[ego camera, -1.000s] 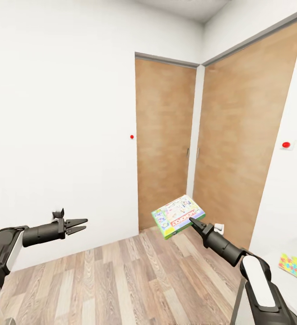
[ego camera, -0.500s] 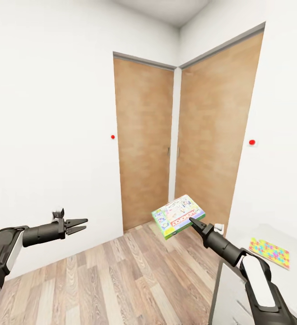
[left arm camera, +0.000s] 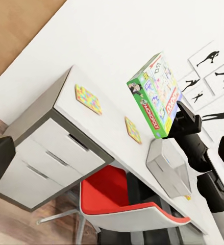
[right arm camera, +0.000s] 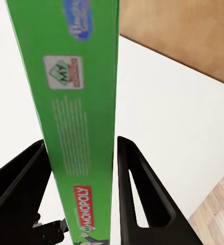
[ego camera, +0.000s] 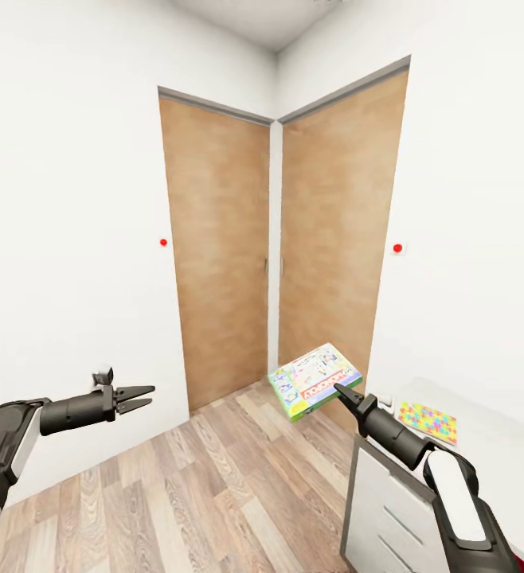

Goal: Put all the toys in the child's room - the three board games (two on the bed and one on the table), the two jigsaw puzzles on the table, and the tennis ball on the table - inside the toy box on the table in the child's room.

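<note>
Right tool point(ego camera: 340, 390), lower centre-right of the head view: pinching the white-green board game point(ego camera: 314, 381) by its lower right corner, the box held tilted in the air above the wooden floor point(ego camera: 214, 485) and in front of two brown doors point(ego camera: 222, 263) that meet in the room corner; in the right wrist view the box's green edge point(right arm camera: 81, 117) with a red "Monopoly" logo runs between the two dark fingers point(right arm camera: 137, 189), which press against it from either side. Left tool point(ego camera: 134, 398), lower left of the head view: held out level over the floor, tips slightly spread, nothing between them. Bench point(ego camera: 485, 446), lower right corner of the head view: white top, dark grey side, white drawers; one jigsaw puzzle point(ego camera: 427, 422) lies flat near its near end. Left wrist view: bench point(left arm camera: 55, 127) across the middle of the frame with drawers below; two jigsaw puzzles on the top, one point(left arm camera: 88, 99) nearer the bench end, second puzzle point(left arm camera: 133, 129) further along; grey toy box point(left arm camera: 168, 166) beyond the second puzzle; a small yellow-green tennis ball point(left arm camera: 188, 197) just past the toy box; red chair point(left arm camera: 122, 201) tucked under the bench; board game point(left arm camera: 155, 94) and right arm at upper right of that frame, before black wall silhouettes point(left arm camera: 208, 71). Red dots point(ego camera: 163, 241) on the white walls beside each door.
</note>
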`<state>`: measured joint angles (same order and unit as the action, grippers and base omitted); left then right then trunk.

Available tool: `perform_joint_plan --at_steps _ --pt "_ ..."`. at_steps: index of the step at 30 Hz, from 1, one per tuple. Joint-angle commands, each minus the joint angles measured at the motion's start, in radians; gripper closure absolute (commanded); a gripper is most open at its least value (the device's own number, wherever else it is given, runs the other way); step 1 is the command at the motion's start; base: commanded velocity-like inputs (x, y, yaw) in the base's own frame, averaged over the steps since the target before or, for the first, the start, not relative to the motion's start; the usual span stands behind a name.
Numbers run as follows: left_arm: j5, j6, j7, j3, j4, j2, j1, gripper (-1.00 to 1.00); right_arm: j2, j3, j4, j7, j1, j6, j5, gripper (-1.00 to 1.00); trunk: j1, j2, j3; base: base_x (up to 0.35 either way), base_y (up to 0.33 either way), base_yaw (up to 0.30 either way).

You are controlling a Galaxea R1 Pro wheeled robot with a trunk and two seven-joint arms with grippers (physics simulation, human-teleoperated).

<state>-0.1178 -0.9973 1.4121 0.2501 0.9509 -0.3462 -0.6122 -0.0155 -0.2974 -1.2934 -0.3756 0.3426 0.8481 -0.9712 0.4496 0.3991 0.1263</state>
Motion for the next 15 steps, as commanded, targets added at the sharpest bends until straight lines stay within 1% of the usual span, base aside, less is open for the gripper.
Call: perform_joint_plan --at_steps 1,15 --pt "-0.002 -0.01 0.002 0.0 0.0 0.0 0.0 -1.0 -0.001 -0.003 0.0 -0.005 0.001 0.008 -0.003 1.0 0.0 0.001 0.0 0.0 0.001 -0.282" --pt "-0.002 -0.01 0.002 0.001 0.0 -0.002 0.0 -1.0 -0.001 -0.003 0.0 -0.005 0.001 0.008 -0.004 1.0 0.0 0.001 0.0 0.0 0.0 -0.282"
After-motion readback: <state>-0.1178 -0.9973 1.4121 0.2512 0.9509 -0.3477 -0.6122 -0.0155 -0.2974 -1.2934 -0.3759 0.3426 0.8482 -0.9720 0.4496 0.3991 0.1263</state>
